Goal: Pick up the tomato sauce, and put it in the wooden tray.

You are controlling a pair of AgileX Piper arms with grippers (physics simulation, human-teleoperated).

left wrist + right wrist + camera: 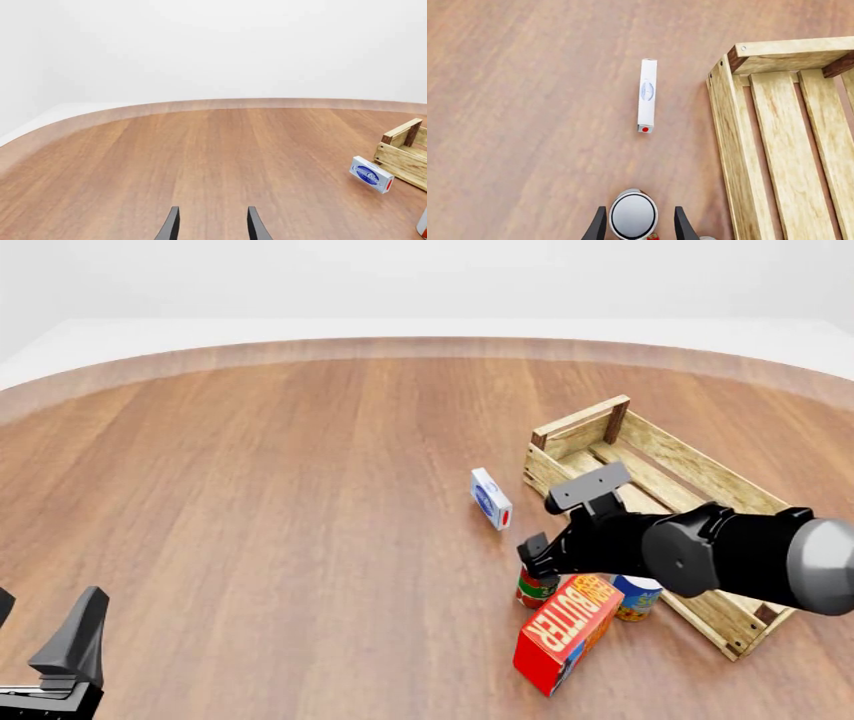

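The tomato sauce (535, 589), a small can with a red and green label, stands on the table just left of the wooden tray (583, 424). In the right wrist view its silvery top (633, 215) lies between my two fingers. My right gripper (541, 568) is open, right above the can, with a finger on each side and a gap to it. The tray's near wall (780, 52) is beside it in that view. My left gripper (47, 628) is open and empty at the near left, far from the can; the left wrist view (212, 226) shows only table between its fingers.
A red butter box (567, 632) leans right in front of the tomato sauce. A blue-and-yellow can (638, 597) stands between the box and the tray. A small white-and-blue box (491, 498) stands on edge left of the tray, also in the wrist views (647, 95) (371, 174).
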